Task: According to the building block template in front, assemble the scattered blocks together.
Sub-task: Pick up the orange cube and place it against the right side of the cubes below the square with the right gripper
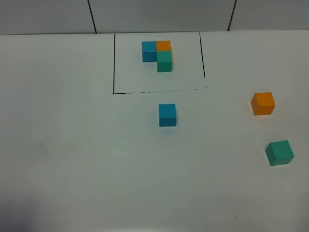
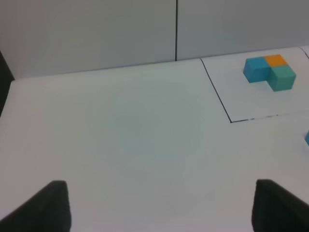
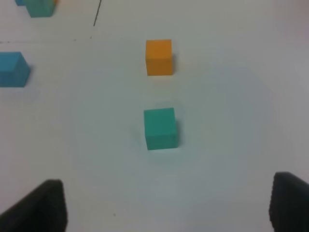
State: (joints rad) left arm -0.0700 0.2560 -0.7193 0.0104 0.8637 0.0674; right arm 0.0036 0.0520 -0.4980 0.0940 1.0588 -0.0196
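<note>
The building block template (image 1: pixel 158 55) sits at the far middle of the white worktop (image 1: pixel 72 145). It is an L of three small cubes: blue and orange side by side, and teal-green touching the orange one's near face. A thin black drawn rectangle (image 1: pixel 114 63) frames all three.

The blue cube (image 1: pixel 167 115) stands alone just outside the rectangle's near line, almost straight in front of the template. The orange cube (image 1: pixel 263 103) lies well to the template's right, past the frame's right line. The teal-green cube (image 1: pixel 279 152) sits nearer still, slightly turned and apart from the orange one.

The left gripper (image 2: pixel 161 208) is to the template's left, its dark fingers wide apart with only bare worktop between them. The right gripper (image 3: pixel 164 208) is also spread wide and grips nothing. The teal-green cube lies ahead of it, with the orange cube beyond, toward the template.
</note>
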